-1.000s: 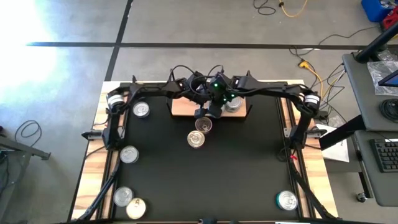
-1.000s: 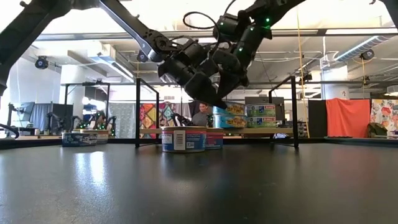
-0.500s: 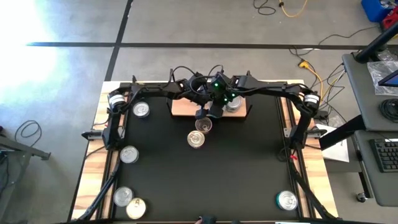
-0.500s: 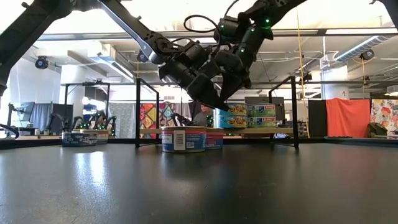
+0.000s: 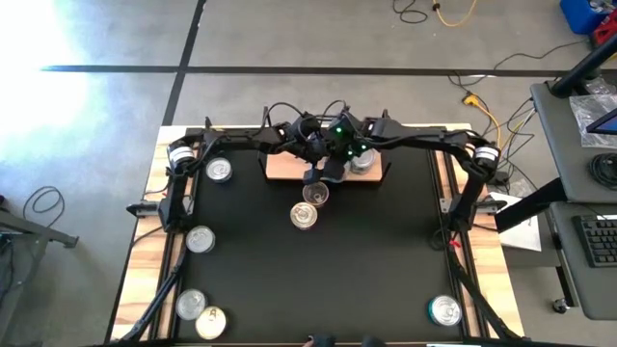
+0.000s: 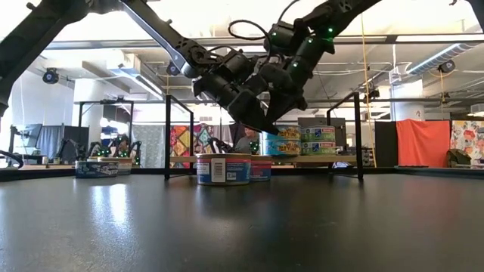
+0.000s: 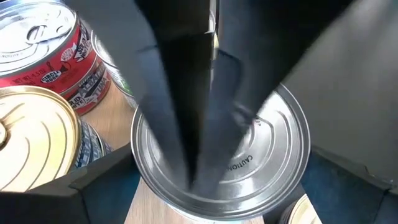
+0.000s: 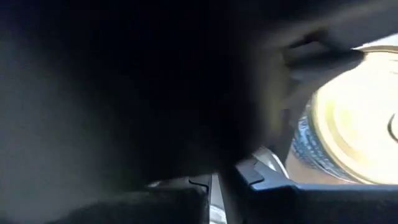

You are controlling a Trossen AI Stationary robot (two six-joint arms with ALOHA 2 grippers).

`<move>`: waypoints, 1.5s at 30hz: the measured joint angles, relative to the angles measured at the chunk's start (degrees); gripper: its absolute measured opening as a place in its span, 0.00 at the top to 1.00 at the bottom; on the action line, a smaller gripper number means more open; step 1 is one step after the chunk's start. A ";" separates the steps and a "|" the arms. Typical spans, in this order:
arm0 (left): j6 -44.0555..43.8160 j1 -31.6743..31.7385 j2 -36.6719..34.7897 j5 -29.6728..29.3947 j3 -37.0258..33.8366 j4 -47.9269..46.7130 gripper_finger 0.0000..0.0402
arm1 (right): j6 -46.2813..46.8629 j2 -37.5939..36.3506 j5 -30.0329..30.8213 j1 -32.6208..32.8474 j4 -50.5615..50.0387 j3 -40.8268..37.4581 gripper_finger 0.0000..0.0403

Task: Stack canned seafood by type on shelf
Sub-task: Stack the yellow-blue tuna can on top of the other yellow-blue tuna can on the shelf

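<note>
The light-wood shelf point(image 5: 280, 172) stands at the table's far middle, and both grippers meet over it. In the left wrist view my left gripper point(image 7: 221, 155) has a dark finger on each side of a silver-lidded tin point(image 7: 273, 143). My right gripper point(image 7: 199, 180) is shut and comes down over that lid; its own view shows its closed fingers point(image 8: 214, 186) behind a dark arm. A red-labelled tin point(image 7: 46, 50) and a gold-lidded tin point(image 7: 31, 143) stand beside it on the shelf. The low view shows stacked tins point(image 6: 299, 140) on the shelf. My left gripper holds the silver-lidded tin by its side wall point(image 7: 134, 171), one finger on each side across its width, slanting down from above. The lid faces up and stays level; what the tin rests on is hidden. My right gripper's shut fingertips point(image 7: 208, 168) lie over the lid; I cannot tell whether they touch it.
Two loose tins point(image 5: 315, 194) point(image 5: 304, 215) lie just in front of the shelf. More tins sit at the table's left side point(image 5: 220, 171) point(image 5: 200, 239), near left corner point(image 5: 190, 305) and near right corner point(image 5: 445, 310). Black wire posts point(image 6: 168, 136) flank the shelf.
The right arm has risen slightly over the shelf and drawn a little toward the table's right. The left gripper and the tins have stayed where they were.
</note>
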 joint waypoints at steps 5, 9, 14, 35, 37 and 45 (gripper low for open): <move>0.36 0.02 -0.02 0.19 0.00 0.00 0.06 | 2.30 -4.28 1.02 -0.81 1.22 -3.84 0.97; 0.38 0.03 0.00 0.31 0.00 0.02 0.06 | 3.51 -8.74 0.65 -0.90 3.27 -8.26 0.97; 0.34 0.04 0.00 0.40 0.00 0.02 0.06 | 3.95 -9.87 0.22 -0.86 9.64 -12.43 0.97; 0.16 -0.02 -0.22 -1.92 -0.04 -0.23 0.01 | 3.76 -5.60 -1.29 -0.86 11.12 -13.69 0.97; 0.04 0.00 -0.57 -2.48 -0.07 -1.13 0.01 | 3.76 -5.60 -1.23 -0.86 10.54 -13.76 0.97; 0.34 -0.06 -3.99 -4.94 -0.09 -3.50 0.02 | 3.76 -5.54 -1.05 -0.91 10.36 -13.83 0.97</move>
